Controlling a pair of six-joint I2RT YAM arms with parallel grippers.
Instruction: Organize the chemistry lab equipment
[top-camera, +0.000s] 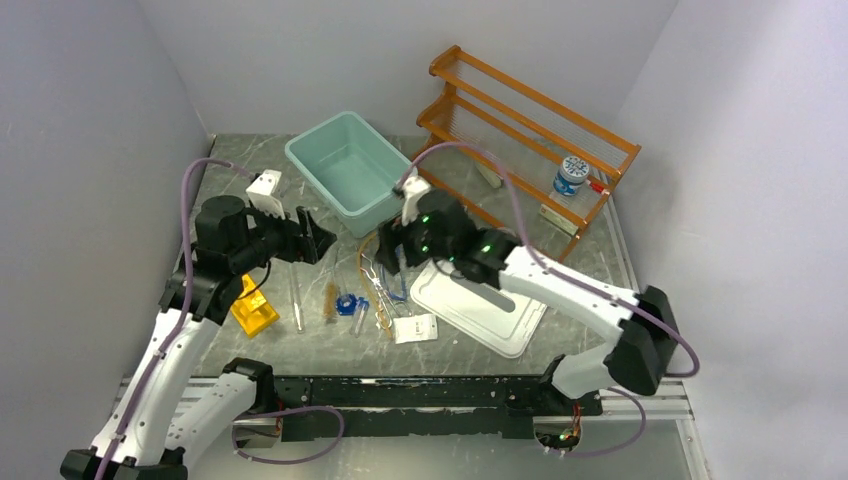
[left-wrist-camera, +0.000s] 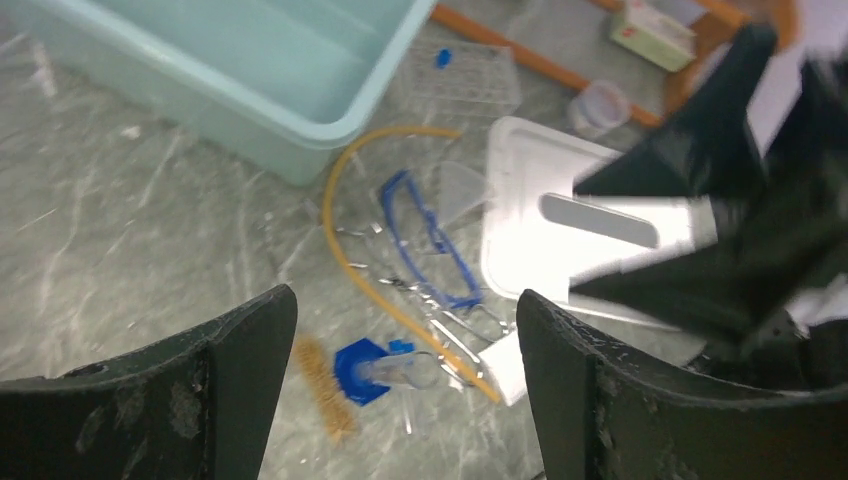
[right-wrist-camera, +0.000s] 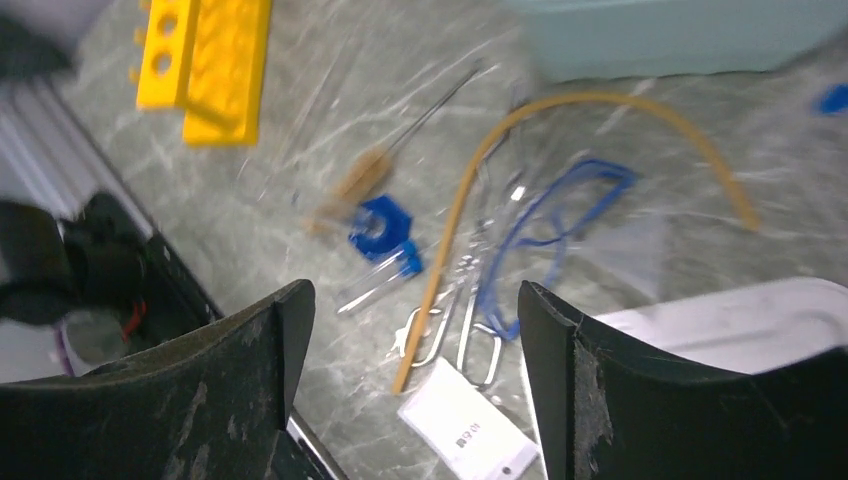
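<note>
Both claws, left gripper (left-wrist-camera: 405, 315) and right gripper (right-wrist-camera: 410, 300), hang wide open and empty over the clutter, so sorting looks barely begun. The yellow holed plastic test-tube rack (right-wrist-camera: 205, 60), curved amber rubber tubing (right-wrist-camera: 600, 105), blue-framed clear goggles (right-wrist-camera: 558, 212) and scissor-handled metal tongs (right-wrist-camera: 462, 312) lie loose between the arms, and the pale teal plastic bin (top-camera: 300, 160) is apparently empty. Grey marbled tabletop (top-camera: 230, 190), plain pale walls (top-camera: 100, 100); a small blue-lidded jar (top-camera: 571, 175) stands on the orange wooden shelf (top-camera: 540, 102).

Pale walls (top-camera: 100, 100), grey marbled table (top-camera: 590, 240), orange shelf (top-camera: 545, 102)
</note>
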